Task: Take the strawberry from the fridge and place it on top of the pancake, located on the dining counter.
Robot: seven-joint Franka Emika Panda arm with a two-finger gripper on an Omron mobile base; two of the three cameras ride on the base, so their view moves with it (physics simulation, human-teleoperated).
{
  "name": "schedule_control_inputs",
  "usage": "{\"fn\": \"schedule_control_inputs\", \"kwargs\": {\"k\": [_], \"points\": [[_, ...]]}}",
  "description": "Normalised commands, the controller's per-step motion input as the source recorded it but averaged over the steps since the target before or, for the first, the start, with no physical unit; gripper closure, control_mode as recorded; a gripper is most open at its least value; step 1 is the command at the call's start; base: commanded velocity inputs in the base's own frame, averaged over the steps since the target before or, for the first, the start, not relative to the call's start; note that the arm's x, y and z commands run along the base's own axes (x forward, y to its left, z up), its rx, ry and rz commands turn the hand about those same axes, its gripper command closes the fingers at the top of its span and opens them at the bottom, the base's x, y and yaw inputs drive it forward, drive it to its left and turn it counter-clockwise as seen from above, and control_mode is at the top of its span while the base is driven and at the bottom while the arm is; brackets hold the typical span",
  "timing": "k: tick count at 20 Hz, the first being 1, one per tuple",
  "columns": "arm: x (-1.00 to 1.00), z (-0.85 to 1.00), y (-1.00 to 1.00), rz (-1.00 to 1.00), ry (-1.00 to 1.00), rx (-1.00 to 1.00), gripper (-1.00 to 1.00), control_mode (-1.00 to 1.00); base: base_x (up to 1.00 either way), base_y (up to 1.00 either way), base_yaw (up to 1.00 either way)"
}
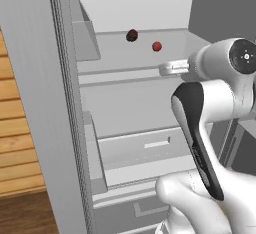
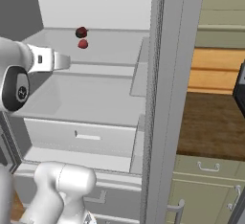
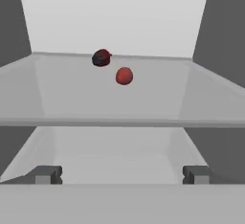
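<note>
- Strawberry [image 3: 124, 76]: tiny bright red fruit, lying on the upper shelf [image 3: 72, 89] of the open fridge [image 1: 125, 113], towards the back; seen also in both base views, untouched.
- Dark lump [image 3: 101, 58]: maroon-black item, just beside the strawberry and slightly behind it, near the rear wall; the two look close but apart.
- Gripper [image 3: 122, 175]: jaws spread wide, nothing between them; fingertips [image 3: 48, 174] stand at the shelf's front edge, well short of the fruit and a little below the shelf's level.
- Fridge door [image 1: 45, 103]: swung open, standing close along one side of the arm.
- Drawer [image 2: 76, 134]: closed, below the shelf.
- Risk, wrong item: the lump sits so near the strawberry that wide jaws could close on it instead, or take both.
- Risk, shelf strike: an advance from this height may drive the fingers into the shelf lip.
- Risk, loss: the fruit is far smaller than the jaws and roundish; a nudge could roll it to the back wall.
- Risk, door: a wide arm swing could clip the door edge.
</note>
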Motion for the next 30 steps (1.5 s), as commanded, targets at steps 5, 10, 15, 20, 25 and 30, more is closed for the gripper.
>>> {"fn": "schedule_control_inputs", "kwargs": {"k": [5, 10, 15, 20, 25, 30], "points": [[0.87, 0.0, -0.02, 0.0, -0.02, 0.1, -1.0, -1.0, 0.0, 0.0, 0.0], [0.85, 0.0, -0.01, -0.03, 0.07, 0.02, -1.0, -1.0, 0.0, 0.0, 0.0], [0.83, 0.0, -0.04, -0.06, 0.04, 0.0, -1.0, -1.0, 0.0, 0.0, 0.0], [0.5, 0.08, -0.06, -0.01, 0.03, 0.01, -1.0, -1.0, 0.0, 0.0, 0.0], [0.52, -0.03, -0.03, 0.0, 0.09, 0.0, -1.0, -1.0, 0.0, 0.0, 0.0], [0.49, -0.12, 0.0, 0.0, 0.01, 0.0, -1.0, -1.0, 0.0, 0.0, 0.0]]}}
